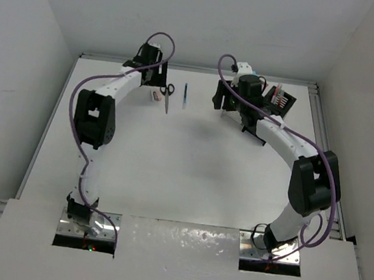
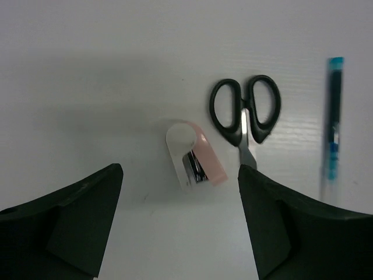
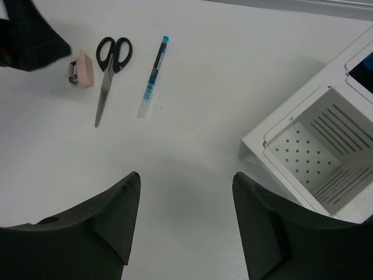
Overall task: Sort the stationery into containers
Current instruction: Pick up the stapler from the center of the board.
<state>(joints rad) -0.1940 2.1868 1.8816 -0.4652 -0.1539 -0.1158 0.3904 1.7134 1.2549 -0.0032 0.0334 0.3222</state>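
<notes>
Hovering over the bench (image 1: 190,168), the left tool (image 2: 179,175) has its jaws spread wide and grips nothing. Between its two dark fingers, seen from the left wrist, lies a small pink-and-white piece (image 2: 195,154) with a metal part showing at its end. It lies just left of the scissors (image 2: 243,125), close to them but apart. The scissors lie flat and closed, black handles toward the far edge and blades pointing at the arms. A blue pen (image 2: 334,128) lies near the scissors on their right, roughly parallel to them. Well to the right of the scissors, the right tool (image 3: 185,178) hangs with its jaws apart, gripping nothing. Just beyond it stands the white organiser box (image 3: 326,116), slatted walls around a perforated floor. Further right of the scissors sits the black box (image 1: 279,102) with pens (image 1: 281,96) standing in it.
</notes>
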